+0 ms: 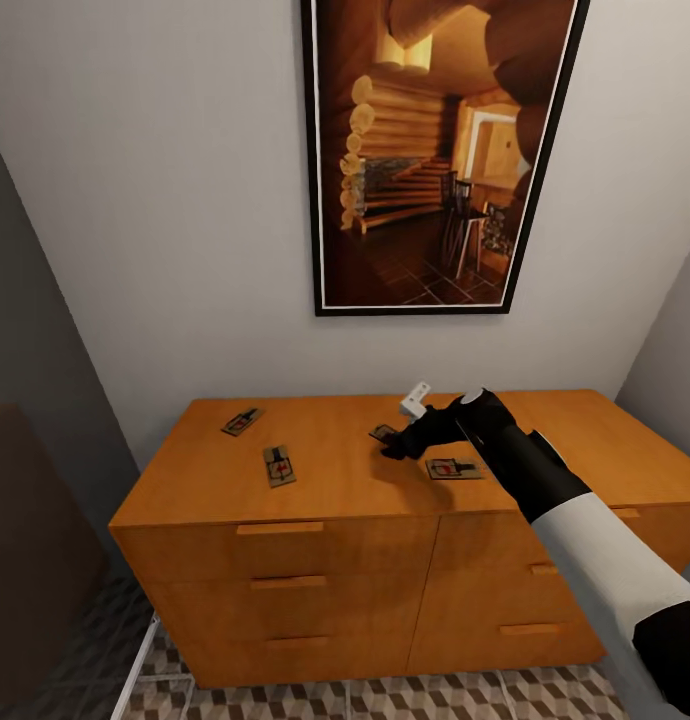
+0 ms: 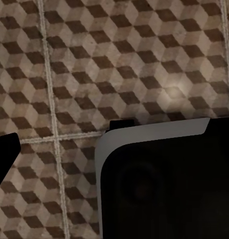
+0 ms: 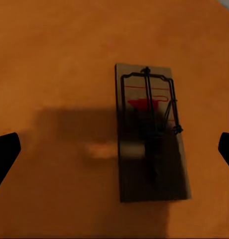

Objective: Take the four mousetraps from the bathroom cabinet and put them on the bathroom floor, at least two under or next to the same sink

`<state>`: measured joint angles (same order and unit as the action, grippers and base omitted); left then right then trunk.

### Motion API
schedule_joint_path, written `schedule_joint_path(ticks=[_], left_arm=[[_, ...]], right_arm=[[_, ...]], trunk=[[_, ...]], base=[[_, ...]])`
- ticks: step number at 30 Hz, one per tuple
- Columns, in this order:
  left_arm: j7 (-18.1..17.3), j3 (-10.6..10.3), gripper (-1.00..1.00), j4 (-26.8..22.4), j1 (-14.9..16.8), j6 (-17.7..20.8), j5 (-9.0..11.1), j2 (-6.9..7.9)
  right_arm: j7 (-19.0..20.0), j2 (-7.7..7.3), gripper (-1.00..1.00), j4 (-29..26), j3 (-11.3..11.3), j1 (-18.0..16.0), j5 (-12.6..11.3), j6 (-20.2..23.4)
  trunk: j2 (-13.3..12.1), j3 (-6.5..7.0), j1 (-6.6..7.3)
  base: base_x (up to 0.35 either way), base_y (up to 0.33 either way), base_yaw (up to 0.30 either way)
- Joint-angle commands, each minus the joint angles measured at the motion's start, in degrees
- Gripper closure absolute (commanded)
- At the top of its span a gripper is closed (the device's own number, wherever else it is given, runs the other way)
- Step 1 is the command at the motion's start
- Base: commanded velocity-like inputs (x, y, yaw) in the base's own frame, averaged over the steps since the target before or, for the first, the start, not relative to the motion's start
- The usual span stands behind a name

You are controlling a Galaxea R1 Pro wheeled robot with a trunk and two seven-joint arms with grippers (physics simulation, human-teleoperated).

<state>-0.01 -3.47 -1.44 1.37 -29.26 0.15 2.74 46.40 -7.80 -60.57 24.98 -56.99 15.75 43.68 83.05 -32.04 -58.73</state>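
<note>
Head view: orange-brown cabinet [image 1: 315, 560] against a pale wall, filling the lower centre of the frame; wooden bar handles on its drawer fronts. Framed picture [image 1: 440, 150] of a log interior at upper centre, above the cabinet. Cube-patterned floor [image 1: 405, 700] along the bottom edge.

Four mousetraps flat on the cabinet's top surface: trap 1 [image 1: 242, 421] at centre left near the back; trap 2 [image 1: 279, 466] just right of and below it; trap 3 [image 1: 383, 433] at centre, partly hidden by the right pincer [image 1: 397, 447]; trap 4 [image 1: 455, 467] right of centre, beside the black forearm.

Right arm reaching in from the lower right corner, pincer poised over trap 3. Right wrist view: one trap [image 3: 150, 134] lying on the orange top at frame centre, red spot and dark wire visible, shadowed; dark fingertips [image 3: 5, 154] at the left and right edges, set wide apart, not touching the trap.

Left wrist view: tiled floor [image 2: 94, 64] with pale grout lines; a dark fingertip [image 2: 4, 154] at the left edge; left pincer's state cannot be told.
</note>
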Motion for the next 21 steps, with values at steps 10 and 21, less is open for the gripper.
schedule_joint_path(ticks=[10,21], left_arm=[[0.03,-0.31,-1.0,0.05,0.03,-0.19,0.06,-0.01],[0.03,-0.31,-1.0,0.27,0.03,-0.19,0.03,-0.01]], right_arm=[[7.79,-3.73,-1.0,-0.08,-1.02,-0.05,-1.28,-3.7],[11.73,-5.65,-1.0,-0.08,-8.52,-0.05,-4.55,-6.2]], trunk=[[0.03,-0.06,0.0],[0.03,-0.06,0.0]], base=[[0.0,0.0,0.0],[0.0,0.0,0.0]])
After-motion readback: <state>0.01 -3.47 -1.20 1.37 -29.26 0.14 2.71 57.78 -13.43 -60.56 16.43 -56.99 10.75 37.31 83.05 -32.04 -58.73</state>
